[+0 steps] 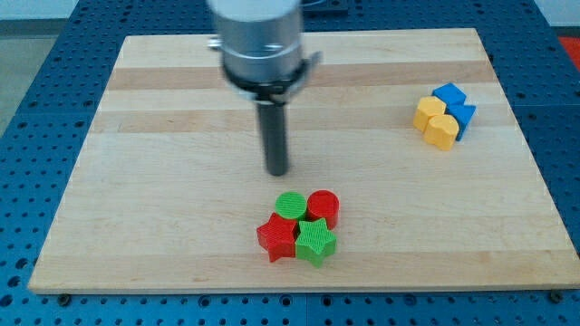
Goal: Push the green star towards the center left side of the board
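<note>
The green star (pixel 316 242) lies near the view's bottom middle of the wooden board (pixel 136 181). It touches a red star (pixel 276 238) on its left, a green cylinder (pixel 291 205) above left and a red cylinder (pixel 323 207) above. My tip (pixel 277 172) is above the cluster, a short way toward the view's top from the green cylinder, apart from all blocks.
Two yellow blocks (pixel 436 121) and two blue blocks (pixel 453 102) sit together at the view's upper right. The board lies on a blue perforated table (pixel 36 109). The arm's grey body (pixel 258 41) hangs over the board's top middle.
</note>
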### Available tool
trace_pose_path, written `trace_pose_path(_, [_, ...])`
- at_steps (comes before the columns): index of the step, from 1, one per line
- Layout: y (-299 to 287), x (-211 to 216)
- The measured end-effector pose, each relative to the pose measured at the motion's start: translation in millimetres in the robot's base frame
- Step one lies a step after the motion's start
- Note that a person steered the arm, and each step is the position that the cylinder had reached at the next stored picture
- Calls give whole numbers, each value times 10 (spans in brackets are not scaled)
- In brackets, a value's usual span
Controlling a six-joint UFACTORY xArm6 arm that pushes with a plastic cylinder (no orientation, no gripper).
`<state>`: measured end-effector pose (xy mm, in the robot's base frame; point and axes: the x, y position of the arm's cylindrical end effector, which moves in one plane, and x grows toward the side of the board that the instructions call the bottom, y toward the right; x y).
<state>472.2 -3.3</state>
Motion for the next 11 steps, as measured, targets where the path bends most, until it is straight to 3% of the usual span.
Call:
trace_pose_path(2, [1747, 26])
trace_pose_path(3, [2084, 435])
trace_pose_path(4, [2043, 986])
trace_pose_path(5, [1614, 1308])
trace_pose_path(6, [875, 1323])
trace_pose_path(8, [-488, 667])
trace_pose_path(9, [-842, 416])
trace_pose_path(11, [-842, 490])
